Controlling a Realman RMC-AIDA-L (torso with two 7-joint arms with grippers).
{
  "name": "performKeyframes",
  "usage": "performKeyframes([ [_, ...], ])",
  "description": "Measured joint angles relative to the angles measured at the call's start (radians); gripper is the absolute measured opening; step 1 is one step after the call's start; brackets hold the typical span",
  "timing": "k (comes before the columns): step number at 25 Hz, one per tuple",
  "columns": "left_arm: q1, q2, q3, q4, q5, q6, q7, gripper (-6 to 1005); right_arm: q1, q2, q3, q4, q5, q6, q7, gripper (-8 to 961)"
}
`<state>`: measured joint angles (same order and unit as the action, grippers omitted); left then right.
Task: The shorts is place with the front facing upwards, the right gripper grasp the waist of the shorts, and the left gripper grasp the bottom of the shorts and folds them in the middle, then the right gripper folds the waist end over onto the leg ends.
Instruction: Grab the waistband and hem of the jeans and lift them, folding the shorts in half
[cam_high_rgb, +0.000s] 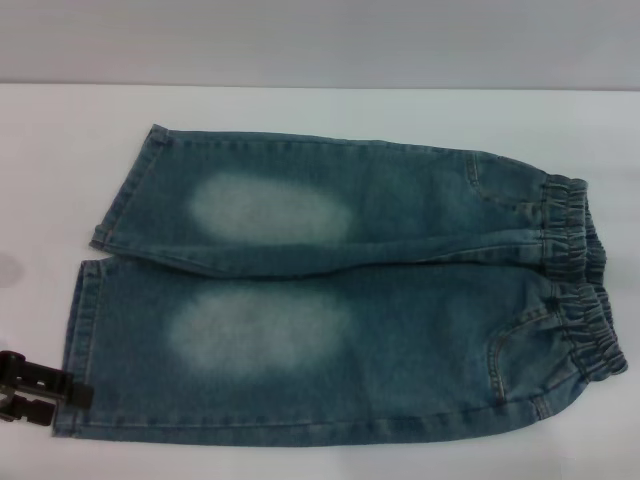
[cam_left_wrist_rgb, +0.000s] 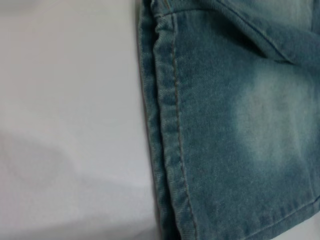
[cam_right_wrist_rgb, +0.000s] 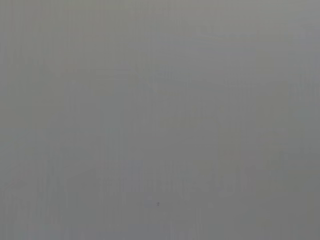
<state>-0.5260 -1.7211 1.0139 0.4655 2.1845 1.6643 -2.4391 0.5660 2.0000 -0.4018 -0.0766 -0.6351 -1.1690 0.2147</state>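
Nearest us, at the near left edge of the head view, we see one black two-fingered left pincer (cam_high_rgb: 50, 395). Its two fingers are parted wide, one above the other in that view, tips touching or just at the hem of the near leg; we cannot tell if cloth sits between them. Right pincer not seen in any view; the right wrist view shows only plain grey.

One pair of blue-green washed denim shorts (cam_high_rgb: 400, 330) lies flat, front up, on the white bench (cam_high_rgb: 300, 110). Two legs, near and far, two pale faded ovals, one per thigh. Two flat hemmed leg ends (cam_high_rgb: 82, 340) point to the left, by the pincer. The ruffled elastic waistband (cam_high_rgb: 580, 290) is at the far right, well apart from the pincer.
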Motion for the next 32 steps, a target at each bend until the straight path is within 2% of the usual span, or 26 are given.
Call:
performKeyframes([
  [32, -0.002, -0.010, 0.011, -0.001, 0.002, -0.012, -0.001, 824, 0.005, -0.010, 0.000, 0.011, -0.017, 0.000, 0.011, 612],
])
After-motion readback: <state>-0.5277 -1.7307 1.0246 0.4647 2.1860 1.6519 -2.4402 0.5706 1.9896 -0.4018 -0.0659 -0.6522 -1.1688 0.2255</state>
